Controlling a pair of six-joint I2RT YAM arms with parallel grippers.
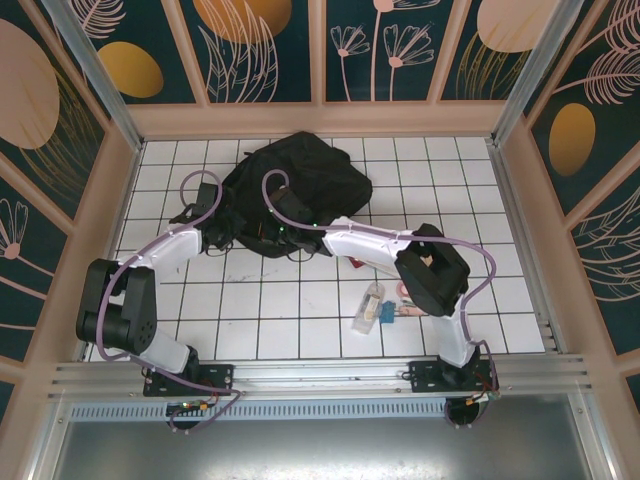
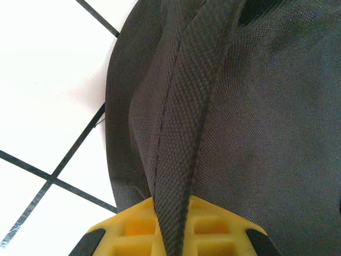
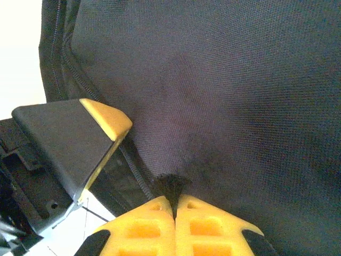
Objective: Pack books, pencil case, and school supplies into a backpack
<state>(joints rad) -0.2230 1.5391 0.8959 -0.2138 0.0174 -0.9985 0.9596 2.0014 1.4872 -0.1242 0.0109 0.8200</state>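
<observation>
Presently the backpack is gripped at its near edge: the left gripper is clamped on a fold, the right gripper on pinched fabric. The supplies (well apart, toward the bases) are left nearer the right one.

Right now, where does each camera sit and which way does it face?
Top external: fixed above and behind the arm bases, looking down at the tiled table; both arms show, left gripper and right gripper at the backpack.
Left wrist: on the left arm, looking along its yellow fingers, shut on a backpack strap.
Right wrist: on the right arm, looking along its yellow fingers, pinched shut on backpack fabric.
Shared: both wrist views have the black backpack close up and white table at the left.
</observation>
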